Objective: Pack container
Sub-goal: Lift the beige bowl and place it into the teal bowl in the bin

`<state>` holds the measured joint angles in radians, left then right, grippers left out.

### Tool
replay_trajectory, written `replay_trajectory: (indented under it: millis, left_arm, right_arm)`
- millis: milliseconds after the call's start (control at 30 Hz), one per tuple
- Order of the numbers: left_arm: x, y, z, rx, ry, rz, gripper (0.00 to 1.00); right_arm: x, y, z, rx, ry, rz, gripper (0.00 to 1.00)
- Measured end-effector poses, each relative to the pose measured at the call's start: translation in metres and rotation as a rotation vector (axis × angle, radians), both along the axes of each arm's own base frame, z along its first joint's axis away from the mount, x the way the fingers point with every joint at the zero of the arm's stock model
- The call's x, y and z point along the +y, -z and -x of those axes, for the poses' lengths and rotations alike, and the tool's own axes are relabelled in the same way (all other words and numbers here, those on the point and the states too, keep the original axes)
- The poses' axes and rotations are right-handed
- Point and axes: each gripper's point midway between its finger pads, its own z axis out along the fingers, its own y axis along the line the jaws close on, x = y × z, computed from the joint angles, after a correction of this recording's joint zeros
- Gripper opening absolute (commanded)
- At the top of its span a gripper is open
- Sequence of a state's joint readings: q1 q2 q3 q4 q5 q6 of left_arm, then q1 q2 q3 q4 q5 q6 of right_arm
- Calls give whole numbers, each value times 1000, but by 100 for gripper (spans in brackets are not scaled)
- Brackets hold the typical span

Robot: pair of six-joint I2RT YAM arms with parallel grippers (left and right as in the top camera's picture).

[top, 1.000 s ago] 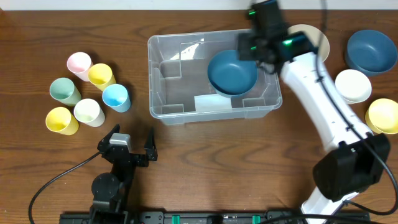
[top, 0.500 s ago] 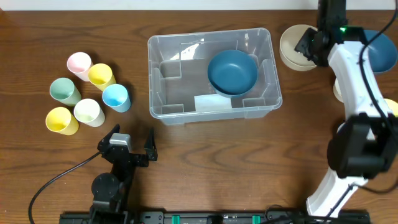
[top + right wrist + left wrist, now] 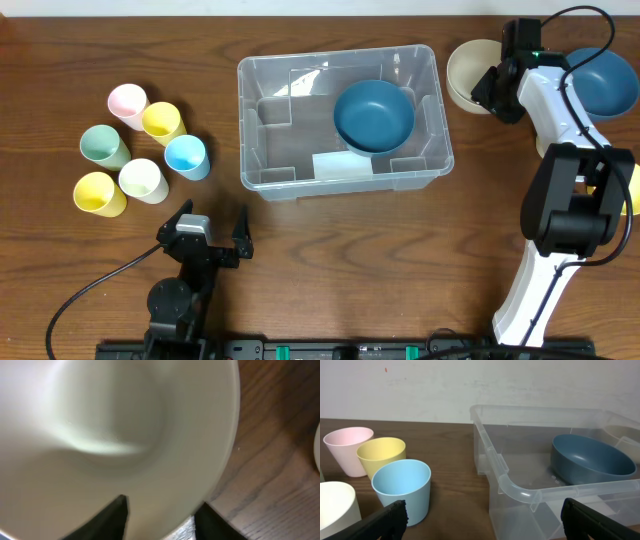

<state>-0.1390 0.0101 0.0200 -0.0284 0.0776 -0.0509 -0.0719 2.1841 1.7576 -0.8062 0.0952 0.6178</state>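
Far left of bench: six cups in a cluster, among them a pink cup [image 3: 127, 101], a light-blue cup [image 3: 186, 156] and a white cup [image 3: 142, 180], all upright and outside the bin. Left claw [image 3: 212, 222] sits at the near edge, fingers spread wide, holding nothing, facing the cups and the bin's left wall. The container [image 3: 335, 54] stands at bench centre, open top, long side toward the near edge. A dark-blue bowl [image 3: 373, 115] already rests upright in its right half; the left half is bare. Handling estimate: thin clear plastic, light for its bulk, walls likely to flex, surface smooth and slick. It serves as receptacle, so no lift seems needed. For a nudge, the rolled rim at a corner looks the stiffest hold. Right of the bin, just beside its far-right corner, lies a cream bowl [image 3: 465, 75]. Right claw [image 3: 160, 520] has its fingers apart, straddling this bowl's rim, one inside and one outside, not yet pinched. The bowl looks rigid and glossy; a rim pinch could slip. Far right: a second blue bowl [image 3: 605, 80].
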Motion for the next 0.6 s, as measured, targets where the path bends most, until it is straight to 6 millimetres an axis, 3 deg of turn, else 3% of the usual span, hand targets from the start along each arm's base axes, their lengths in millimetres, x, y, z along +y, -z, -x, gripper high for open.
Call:
replay_trajectory:
  millis: [67,200,600]
  left_arm:
    - [0,0,0,0,0,0,98]
    - [0,0,0,0,0,0,98]
    - [0,0,0,0,0,0,98]
  right_arm:
    - [0,0,-1,-5,3,0,12]
    - [-1,0,-1,-3,14,-2,4]
    - [-1,-1,-3,-14,19,-10,1]
